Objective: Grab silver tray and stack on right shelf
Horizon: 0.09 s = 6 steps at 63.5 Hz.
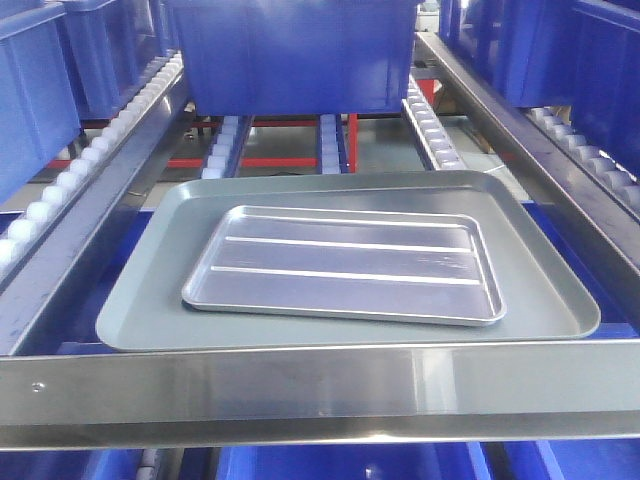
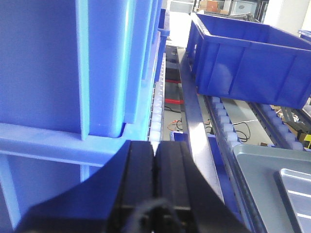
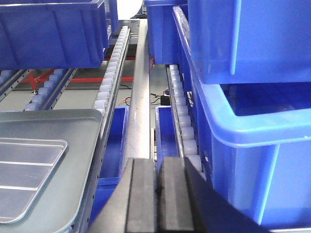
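Note:
The silver tray [image 1: 345, 265], shiny with two long ribs, lies flat inside a larger dull grey tray [image 1: 140, 300] on the roller shelf [image 1: 330, 140], behind its brushed-steel front bar [image 1: 320, 385]. No gripper shows in the front view. In the left wrist view my left gripper [image 2: 154, 145] is shut and empty, to the left of the shelf, with a corner of the silver tray [image 2: 296, 194] at the lower right. In the right wrist view my right gripper [image 3: 159, 162] is shut and empty, to the right of the shelf, with the silver tray [image 3: 24, 170] at the lower left.
A blue bin [image 1: 290, 50] stands on the rollers behind the trays. Blue bins [image 2: 58, 68] are stacked close on the left of my left gripper, and more [image 3: 252, 97] close on the right of my right gripper. Steel side rails [image 1: 540, 150] flank the lane.

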Available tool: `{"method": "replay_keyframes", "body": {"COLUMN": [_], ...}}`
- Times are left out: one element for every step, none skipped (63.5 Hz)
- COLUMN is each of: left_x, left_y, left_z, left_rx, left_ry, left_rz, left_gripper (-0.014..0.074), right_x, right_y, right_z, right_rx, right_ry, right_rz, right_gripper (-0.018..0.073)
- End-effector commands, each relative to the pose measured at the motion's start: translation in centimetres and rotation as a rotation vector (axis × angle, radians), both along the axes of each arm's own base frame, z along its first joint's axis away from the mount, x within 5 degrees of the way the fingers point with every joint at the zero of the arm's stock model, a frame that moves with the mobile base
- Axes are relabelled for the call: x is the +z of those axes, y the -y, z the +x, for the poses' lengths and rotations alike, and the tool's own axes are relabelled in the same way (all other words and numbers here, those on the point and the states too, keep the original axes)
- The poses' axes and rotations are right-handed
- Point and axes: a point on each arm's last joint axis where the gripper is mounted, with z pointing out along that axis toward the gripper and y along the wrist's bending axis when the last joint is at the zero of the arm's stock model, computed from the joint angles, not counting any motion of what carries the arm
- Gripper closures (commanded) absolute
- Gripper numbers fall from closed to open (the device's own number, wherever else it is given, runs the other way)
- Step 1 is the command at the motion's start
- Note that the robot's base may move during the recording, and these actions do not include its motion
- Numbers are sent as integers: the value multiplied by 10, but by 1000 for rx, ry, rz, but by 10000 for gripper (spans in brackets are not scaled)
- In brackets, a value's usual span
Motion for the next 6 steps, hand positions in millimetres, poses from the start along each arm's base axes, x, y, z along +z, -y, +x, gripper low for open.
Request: {"method": "replay_keyframes", "body": {"left_x": [3,3,3,3,3,3], "left_y": [0,0,0,0,0,0], "left_z": [-1,-1,-1,-1,-1,-1], "left_rx": [1,1,1,1,1,1], "left_ry": [87,87,87,87,87,87], "left_rz": [-7,-7,-7,-7,-7,-7], "left_gripper": [697,697,697,697,697,697], "right_x": [16,16,16,16,16,16], "right_y": [1,1,1,1,1,1], "right_z": [-3,-3,-3,-3,-3,-3], "right_rx": [-13,-13,-13,-13,-13,-13], "right_ry": [137,137,137,137,137,137], "right_rz": [-2,-2,-2,-2,-2,-2], "right_gripper": [503,503,503,503,503,503]}}
